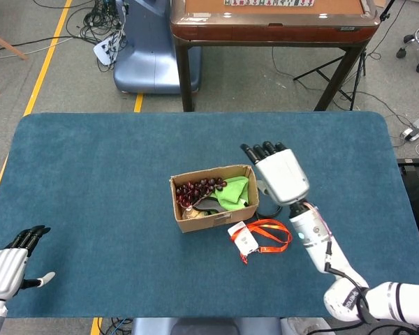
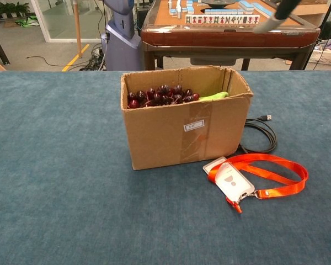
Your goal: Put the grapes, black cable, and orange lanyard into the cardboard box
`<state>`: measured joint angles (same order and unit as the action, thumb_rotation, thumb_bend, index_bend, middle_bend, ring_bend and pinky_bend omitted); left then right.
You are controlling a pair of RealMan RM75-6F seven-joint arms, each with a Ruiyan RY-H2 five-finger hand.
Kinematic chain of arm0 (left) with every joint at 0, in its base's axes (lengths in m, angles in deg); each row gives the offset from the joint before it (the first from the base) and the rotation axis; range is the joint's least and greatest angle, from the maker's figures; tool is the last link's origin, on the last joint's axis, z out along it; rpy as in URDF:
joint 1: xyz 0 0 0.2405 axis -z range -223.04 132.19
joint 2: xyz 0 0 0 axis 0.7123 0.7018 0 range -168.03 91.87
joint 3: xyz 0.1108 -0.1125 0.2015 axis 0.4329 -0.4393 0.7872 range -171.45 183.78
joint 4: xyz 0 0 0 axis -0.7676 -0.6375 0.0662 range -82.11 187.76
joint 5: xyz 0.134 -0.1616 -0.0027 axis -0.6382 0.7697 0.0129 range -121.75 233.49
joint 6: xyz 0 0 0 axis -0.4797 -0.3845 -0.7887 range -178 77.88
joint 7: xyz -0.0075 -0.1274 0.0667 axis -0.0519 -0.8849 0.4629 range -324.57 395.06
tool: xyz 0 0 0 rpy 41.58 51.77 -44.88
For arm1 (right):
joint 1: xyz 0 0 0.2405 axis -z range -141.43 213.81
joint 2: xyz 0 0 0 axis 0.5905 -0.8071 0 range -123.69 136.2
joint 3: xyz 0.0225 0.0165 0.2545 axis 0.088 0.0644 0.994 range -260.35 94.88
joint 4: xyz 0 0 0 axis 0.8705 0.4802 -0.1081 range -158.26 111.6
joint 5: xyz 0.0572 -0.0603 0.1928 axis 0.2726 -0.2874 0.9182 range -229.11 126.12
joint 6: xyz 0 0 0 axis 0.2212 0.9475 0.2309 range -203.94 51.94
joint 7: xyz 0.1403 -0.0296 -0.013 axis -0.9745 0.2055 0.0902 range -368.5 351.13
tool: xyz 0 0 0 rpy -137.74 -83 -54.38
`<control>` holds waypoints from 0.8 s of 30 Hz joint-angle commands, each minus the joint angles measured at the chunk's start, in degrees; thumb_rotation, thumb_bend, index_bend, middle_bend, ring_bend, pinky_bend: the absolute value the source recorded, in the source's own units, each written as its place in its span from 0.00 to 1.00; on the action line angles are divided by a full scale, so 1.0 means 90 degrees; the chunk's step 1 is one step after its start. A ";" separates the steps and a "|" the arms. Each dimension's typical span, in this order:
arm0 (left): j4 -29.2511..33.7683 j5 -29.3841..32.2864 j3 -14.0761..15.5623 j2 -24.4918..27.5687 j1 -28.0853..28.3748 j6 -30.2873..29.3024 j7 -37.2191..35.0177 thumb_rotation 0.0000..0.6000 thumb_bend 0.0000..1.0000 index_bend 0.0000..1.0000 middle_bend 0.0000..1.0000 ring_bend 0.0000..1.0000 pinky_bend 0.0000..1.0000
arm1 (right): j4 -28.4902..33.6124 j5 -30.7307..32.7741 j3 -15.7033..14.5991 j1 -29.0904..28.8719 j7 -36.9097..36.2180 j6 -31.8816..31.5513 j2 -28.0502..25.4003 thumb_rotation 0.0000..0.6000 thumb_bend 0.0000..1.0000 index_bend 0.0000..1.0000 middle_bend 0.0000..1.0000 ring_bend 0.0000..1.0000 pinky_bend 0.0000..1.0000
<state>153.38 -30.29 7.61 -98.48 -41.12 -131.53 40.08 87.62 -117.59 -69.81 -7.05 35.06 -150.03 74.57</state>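
Note:
The dark red grapes (image 1: 197,190) (image 2: 159,96) lie inside the open cardboard box (image 1: 217,216) (image 2: 185,132), on its left side beside a green item (image 1: 235,192). The black cable (image 2: 261,136) is coiled on the table just right of the box, partly hidden under my right hand in the head view. The orange lanyard (image 1: 272,236) (image 2: 271,173) with its white card holder (image 2: 229,179) lies in front of the box's right corner. My right hand (image 1: 279,174) hovers open above the cable area, to the right of the box, holding nothing. My left hand (image 1: 11,264) hangs open at the table's near left corner.
A blue carpeted table (image 1: 98,174) carries everything. Behind it stand a brown mahjong table (image 1: 274,21) and a blue machine base (image 1: 145,56). Loose cables lie on the floor at the back left.

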 commanded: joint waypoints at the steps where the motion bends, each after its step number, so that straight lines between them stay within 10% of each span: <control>1: -0.0017 -0.0032 -0.0008 -0.0019 0.0001 -0.0029 0.0002 1.00 0.01 0.17 0.14 0.14 0.36 | -0.0045 -0.0149 -0.0298 0.0400 -0.0272 -0.0075 -0.0446 1.00 0.05 0.27 0.46 0.40 0.58; 24: -0.0022 0.0028 -0.0023 -0.0031 -0.0035 -0.0061 0.0030 1.00 0.01 0.31 0.14 0.14 0.36 | -0.2684 -0.0887 -0.1208 0.0680 -0.1512 0.1459 0.0362 1.00 0.21 0.42 0.95 0.95 1.00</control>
<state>153.19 -30.03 7.41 -98.76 -41.43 -132.09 40.34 65.39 -125.06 -80.16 -0.63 22.32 -138.24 76.39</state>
